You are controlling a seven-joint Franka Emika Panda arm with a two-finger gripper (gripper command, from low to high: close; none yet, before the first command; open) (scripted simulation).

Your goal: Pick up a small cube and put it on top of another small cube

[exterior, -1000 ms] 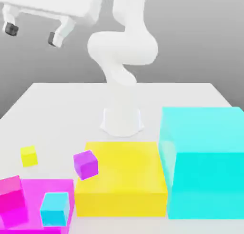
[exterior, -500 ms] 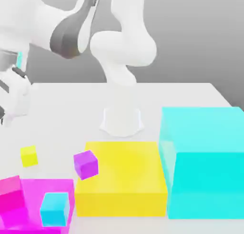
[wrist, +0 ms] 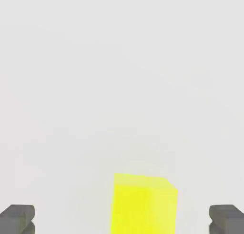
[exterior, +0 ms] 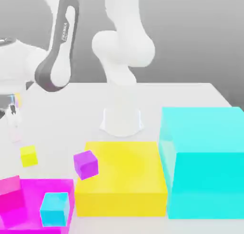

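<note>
The small cube [exterior: 29,155], plain bright yellow, sits on the white table near the exterior view's left edge. My gripper [exterior: 14,125] hangs just above it and slightly further back, pointing down. In the hand view the small cube [wrist: 143,204] lies on the table below, between the two dark fingertips [wrist: 18,219], and my gripper [wrist: 122,220] stands open with nothing held. A small purple cube [exterior: 86,164] rests tilted against the corner of the broad flat yellow block [exterior: 124,178].
A big cyan block [exterior: 205,161] fills the exterior view's right. A flat magenta block [exterior: 33,190] at the front left carries a small magenta cube [exterior: 12,195] and a small cyan cube [exterior: 54,208]. The arm's base [exterior: 122,121] stands mid-table.
The arm has swung down and to the exterior view's left. The gripper dropped from high up to just above the small yellow cube. No cube has moved.
</note>
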